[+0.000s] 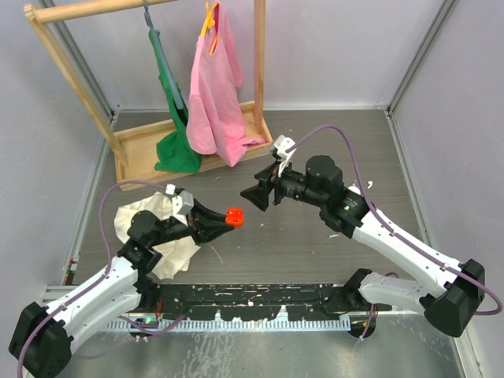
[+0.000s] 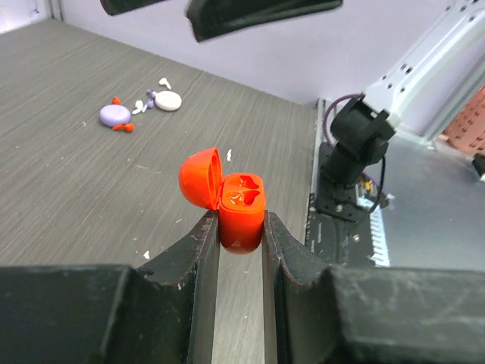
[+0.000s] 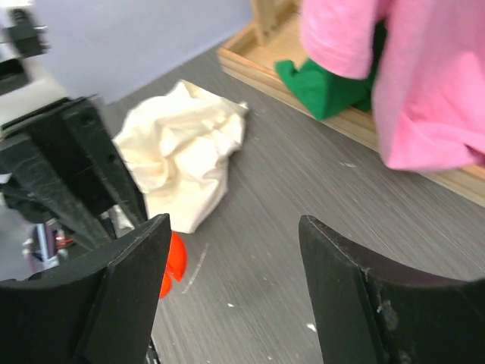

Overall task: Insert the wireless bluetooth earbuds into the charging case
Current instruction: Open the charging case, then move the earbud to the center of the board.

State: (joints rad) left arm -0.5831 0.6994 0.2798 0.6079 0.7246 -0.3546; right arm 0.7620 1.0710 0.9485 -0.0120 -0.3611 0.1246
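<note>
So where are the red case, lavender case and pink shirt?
red case point(image 2: 242, 225): left wrist view, its body.
lavender case point(image 2: 115, 115): left wrist view, its top.
pink shirt point(image 1: 213, 94): top external view, its middle.

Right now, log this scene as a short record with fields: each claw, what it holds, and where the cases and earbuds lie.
left claw: shut on the red-orange case, whose lid is hinged open
right claw: open, empty
lavender case: on the table, away from both claws
white earbuds: loose on the table beside the lavender case, not inserted
cream cloth: crumpled under the left arm
</note>
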